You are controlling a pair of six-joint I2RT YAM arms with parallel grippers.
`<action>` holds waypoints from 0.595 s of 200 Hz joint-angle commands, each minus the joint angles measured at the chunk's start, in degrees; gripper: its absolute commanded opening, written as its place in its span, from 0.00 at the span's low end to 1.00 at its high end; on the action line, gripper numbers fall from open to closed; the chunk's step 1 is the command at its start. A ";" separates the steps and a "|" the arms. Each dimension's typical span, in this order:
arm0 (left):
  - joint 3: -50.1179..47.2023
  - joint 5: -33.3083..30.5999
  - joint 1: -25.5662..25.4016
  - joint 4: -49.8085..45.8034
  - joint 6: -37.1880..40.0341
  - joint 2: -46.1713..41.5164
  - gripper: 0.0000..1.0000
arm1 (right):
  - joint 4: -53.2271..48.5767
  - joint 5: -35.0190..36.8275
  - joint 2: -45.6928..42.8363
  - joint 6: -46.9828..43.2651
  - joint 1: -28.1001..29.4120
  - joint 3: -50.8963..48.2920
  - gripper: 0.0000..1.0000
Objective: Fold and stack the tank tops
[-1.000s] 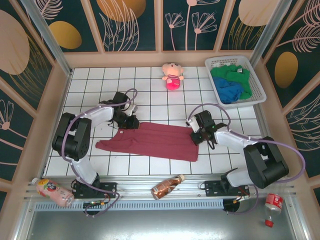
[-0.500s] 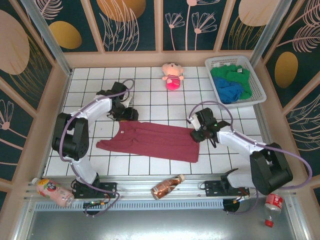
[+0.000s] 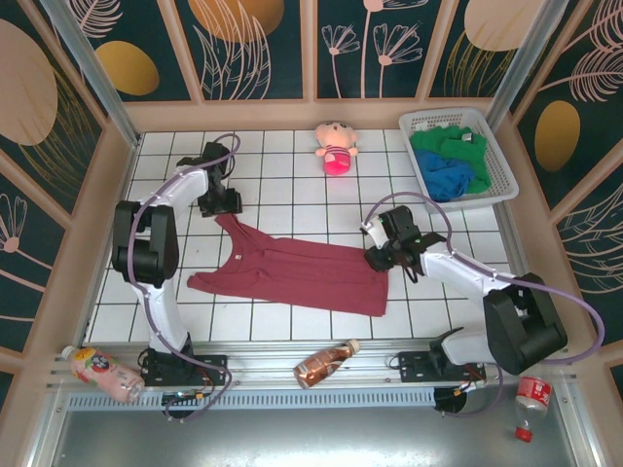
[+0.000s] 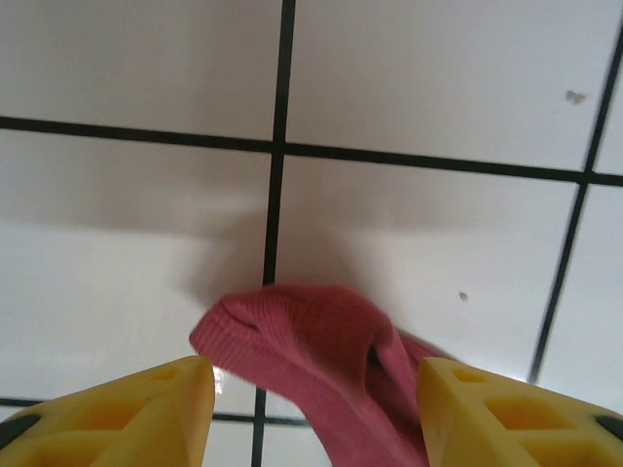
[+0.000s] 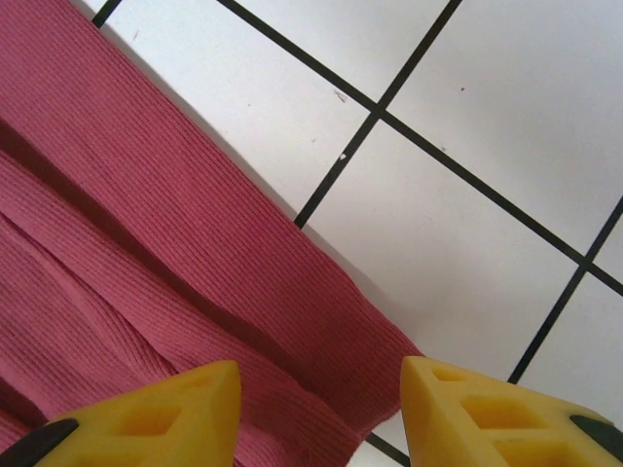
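Note:
The maroon tank top (image 3: pixel 292 272) lies spread flat across the middle of the tiled table. One shoulder strap (image 4: pixel 311 350) points toward the far left. My left gripper (image 3: pixel 219 202) hovers just beyond that strap. It is open, and the strap end lies loose between the yellow fingers (image 4: pixel 127 413). My right gripper (image 3: pixel 380 258) is over the garment's far right corner (image 5: pixel 370 341), also open, with its fingers (image 5: pixel 496 413) either side of the cloth. The green tank top (image 3: pixel 433 141) and the blue tank top (image 3: pixel 446 177) lie crumpled in the white basket (image 3: pixel 501 175).
A pink plush doll (image 3: pixel 336 146) sits at the back centre. On the front rail lie a brown bottle (image 3: pixel 326 362), a pink bottle (image 3: pixel 100 373) at the left and a red-capped bottle (image 3: pixel 531 397) at the right. Wooden walls enclose the table.
My left gripper has moved back and to the left, and the strap now stretches out toward it. The right gripper has shifted slightly at the right corner.

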 commanded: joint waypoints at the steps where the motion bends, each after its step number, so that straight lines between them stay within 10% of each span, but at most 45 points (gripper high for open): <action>1: 2.96 -1.95 0.06 -0.94 0.00 1.66 0.57 | 3.49 -1.86 1.33 1.09 0.65 0.03 0.47; 119: 3.46 0.24 0.10 -4.46 3.54 1.84 0.04 | 6.28 -2.98 6.72 0.62 1.67 -2.82 0.46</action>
